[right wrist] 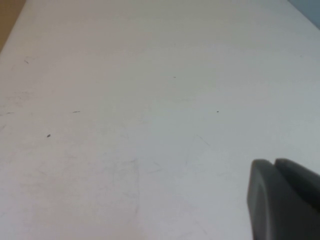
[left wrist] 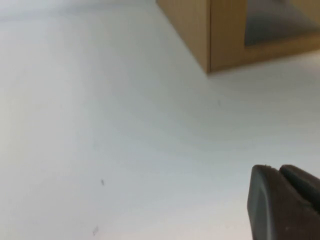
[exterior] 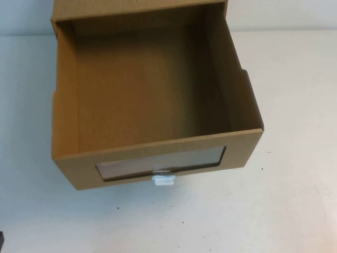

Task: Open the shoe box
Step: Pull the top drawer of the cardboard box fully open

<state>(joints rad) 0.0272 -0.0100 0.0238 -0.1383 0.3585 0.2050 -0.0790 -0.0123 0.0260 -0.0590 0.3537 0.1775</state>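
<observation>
The brown cardboard shoe box [exterior: 68, 132] stands in the middle of the table with its drawer pulled out toward the front from the outer sleeve at the far side and its inside empty. Its front wall has a clear window [exterior: 158, 161] and a small white tab [exterior: 163, 180]. A corner of the box [left wrist: 200, 30] shows in the left wrist view. My left gripper [left wrist: 276, 169] is shut, low over the bare table to the box's front left, holding nothing. My right gripper [right wrist: 274, 162] is shut too, over bare table off the box's right, a sliver of the box [right wrist: 9, 15] at that view's edge.
The white tabletop [exterior: 295, 200] runs all around the box. A small dark piece of the left arm [exterior: 2, 242] shows at the high view's bottom left corner.
</observation>
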